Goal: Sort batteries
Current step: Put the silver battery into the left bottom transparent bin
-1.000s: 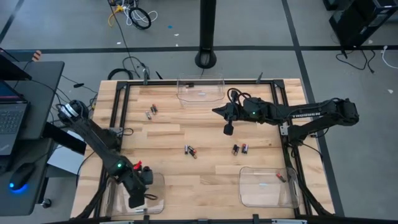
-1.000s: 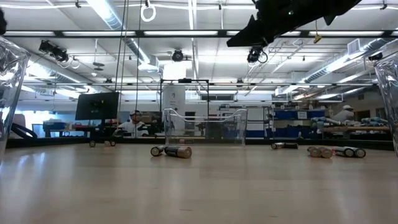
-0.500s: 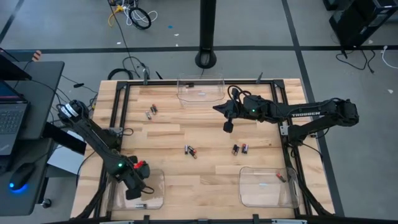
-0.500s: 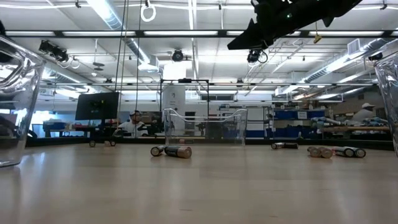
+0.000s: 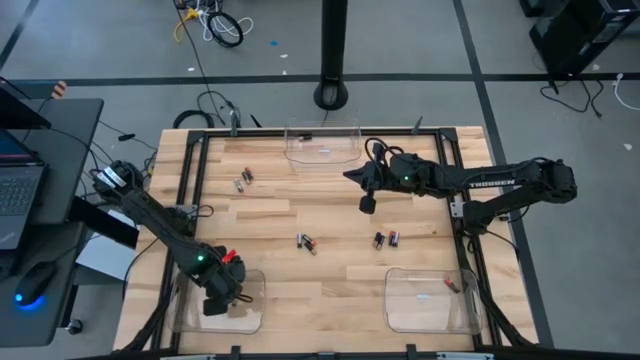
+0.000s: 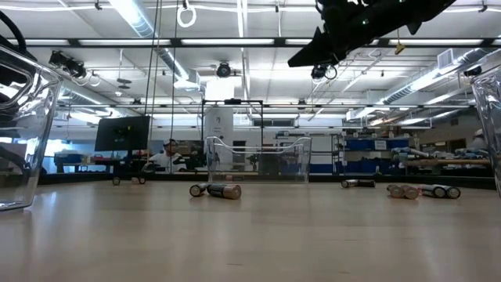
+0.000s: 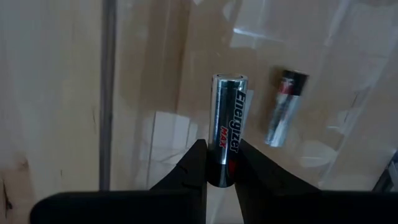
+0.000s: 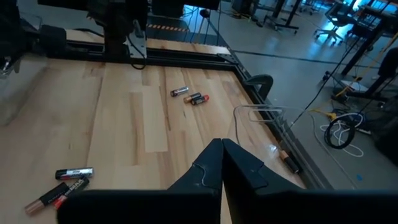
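My left gripper (image 5: 214, 303) is over the clear near-left bin (image 5: 250, 285), shut on a silver battery (image 7: 229, 121). A second battery (image 7: 283, 106) lies on that bin's floor. My right gripper (image 5: 367, 206) hangs shut and holding nothing above the table's far right part; it also shows in the right wrist view (image 8: 222, 152) and the low view (image 6: 294, 59). Three groups of loose batteries lie on the wood: one far left (image 5: 242, 181), one in the middle (image 5: 306, 242), one right of the middle (image 5: 386, 239). My left gripper pinches the silver battery by one end (image 7: 222, 167) between its two fingers. The fingers come from above and point steeply down into the bin. The battery sticks out along the fingers, its free end (image 7: 229, 78) toward the bin floor. Whether that end touches the floor I cannot tell.
A clear bin (image 5: 322, 143) stands at the far edge with a small battery (image 5: 306, 134) by its wall. A near-right bin (image 5: 425, 300) holds one battery (image 5: 452, 285). A black frame (image 5: 190, 170) borders the table. Bare wood lies between the bins.
My left gripper has moved a little toward the table's far edge inside the near-left bin and tipped more steeply downward, still shut on the silver battery. In the low view the bin's wall has shifted along with it. My right gripper has kept still.
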### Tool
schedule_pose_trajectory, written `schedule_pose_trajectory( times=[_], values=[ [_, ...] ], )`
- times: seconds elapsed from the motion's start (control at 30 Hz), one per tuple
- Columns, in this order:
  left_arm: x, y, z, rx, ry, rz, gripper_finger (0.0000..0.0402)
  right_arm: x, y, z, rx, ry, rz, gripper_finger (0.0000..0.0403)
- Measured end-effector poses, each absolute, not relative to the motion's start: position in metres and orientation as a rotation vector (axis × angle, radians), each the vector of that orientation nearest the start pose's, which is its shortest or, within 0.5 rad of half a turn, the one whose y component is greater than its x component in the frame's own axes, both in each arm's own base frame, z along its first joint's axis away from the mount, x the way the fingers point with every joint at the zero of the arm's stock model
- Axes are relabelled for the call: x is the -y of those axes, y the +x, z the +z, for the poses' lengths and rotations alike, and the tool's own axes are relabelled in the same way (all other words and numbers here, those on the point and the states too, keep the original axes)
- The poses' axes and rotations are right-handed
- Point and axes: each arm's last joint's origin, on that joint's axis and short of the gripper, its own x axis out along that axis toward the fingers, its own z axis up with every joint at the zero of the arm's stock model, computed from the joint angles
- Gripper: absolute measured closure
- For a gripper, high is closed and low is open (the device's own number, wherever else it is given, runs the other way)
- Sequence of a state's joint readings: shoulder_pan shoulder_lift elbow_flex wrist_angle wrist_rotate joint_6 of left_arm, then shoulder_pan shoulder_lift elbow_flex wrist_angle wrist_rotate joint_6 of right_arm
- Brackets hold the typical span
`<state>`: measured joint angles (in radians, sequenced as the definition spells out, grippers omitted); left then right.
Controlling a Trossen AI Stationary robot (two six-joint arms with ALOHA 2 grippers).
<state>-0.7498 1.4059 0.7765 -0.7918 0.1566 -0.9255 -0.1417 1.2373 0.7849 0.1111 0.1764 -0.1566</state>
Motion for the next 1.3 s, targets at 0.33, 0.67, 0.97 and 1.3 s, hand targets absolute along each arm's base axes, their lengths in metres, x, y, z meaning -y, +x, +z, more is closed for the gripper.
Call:
schedule_pose_trajectory(
  times=[0.33,0.67,0.97,1.3],
  values=[
    [0.157,0.162,0.173,-1.571,-0.324,-0.032,0.0344,0.043,0.267,0.267,-0.375,-0.16,-0.287,0.0384],
    [0.157,0.163,0.173,-1.558,-0.32,-0.029,0.0344,0.043,0.267,0.267,-0.377,-0.16,-0.287,0.0389],
    [0.163,0.169,0.175,-1.478,-0.352,-0.076,0.0344,0.043,0.267,0.267,-0.378,-0.162,-0.286,0.0392],
    [0.162,0.169,0.188,-1.525,-0.296,-0.051,0.0344,0.043,0.267,0.267,-0.378,-0.163,-0.286,0.0386]
  ],
)
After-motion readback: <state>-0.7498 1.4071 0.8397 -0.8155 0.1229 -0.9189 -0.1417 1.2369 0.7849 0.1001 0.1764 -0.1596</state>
